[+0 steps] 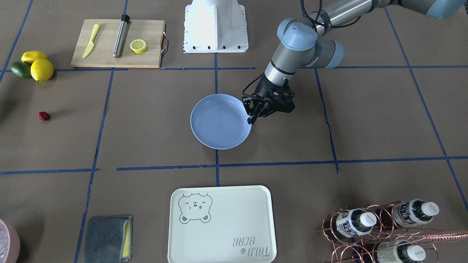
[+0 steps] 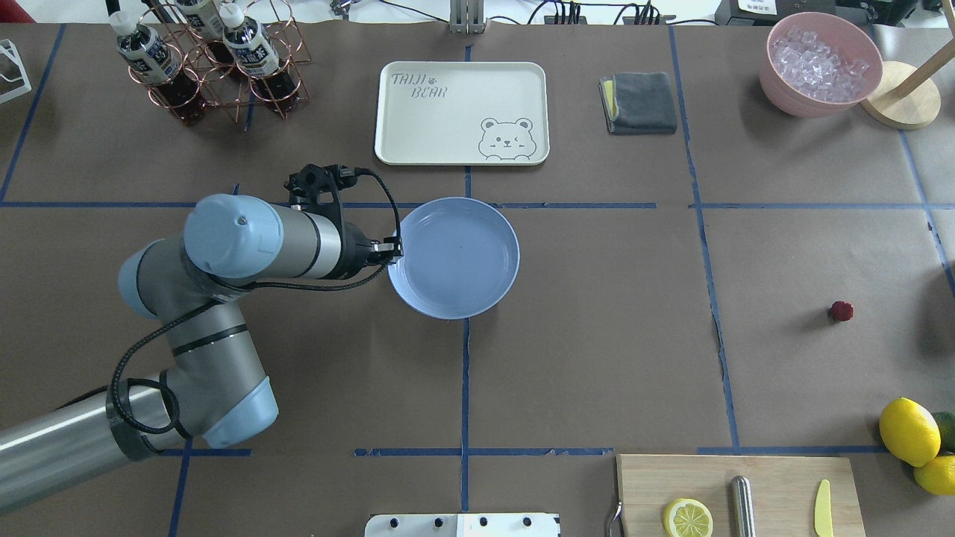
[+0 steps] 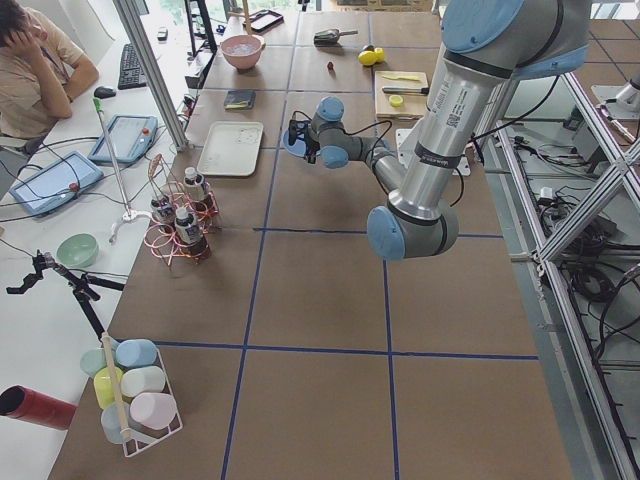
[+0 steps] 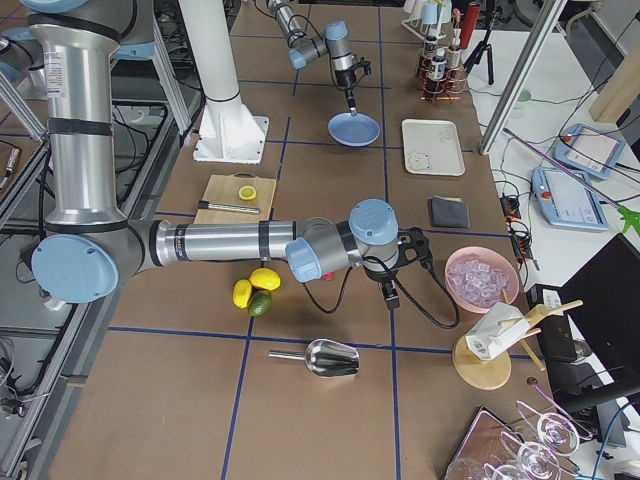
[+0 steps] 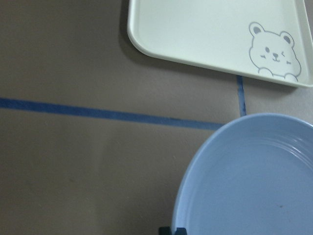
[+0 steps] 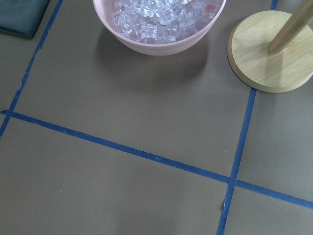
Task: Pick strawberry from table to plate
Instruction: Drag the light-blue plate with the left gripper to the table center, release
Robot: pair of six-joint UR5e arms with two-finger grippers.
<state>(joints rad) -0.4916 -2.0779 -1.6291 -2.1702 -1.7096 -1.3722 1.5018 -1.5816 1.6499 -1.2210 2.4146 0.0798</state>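
Note:
The strawberry, a tiny dark-red berry, lies alone on the brown-paper table, far to the robot's right. Over the table's centre my left gripper holds up the pale blue plate, with nothing on it. My left gripper points down at the plate's left rim; in the left wrist view its tips straddle that rim, shut on it. My right gripper shows only in the exterior right view, hanging over the table near the pink bowl. I cannot tell whether it is open or shut.
A cream bear tray lies beyond the plate. The cutting board with a lemon half, a knife and a metal rod sits near the robot's base. Lemons, an ice bowl, a grey cloth and a bottle rack ring the edges.

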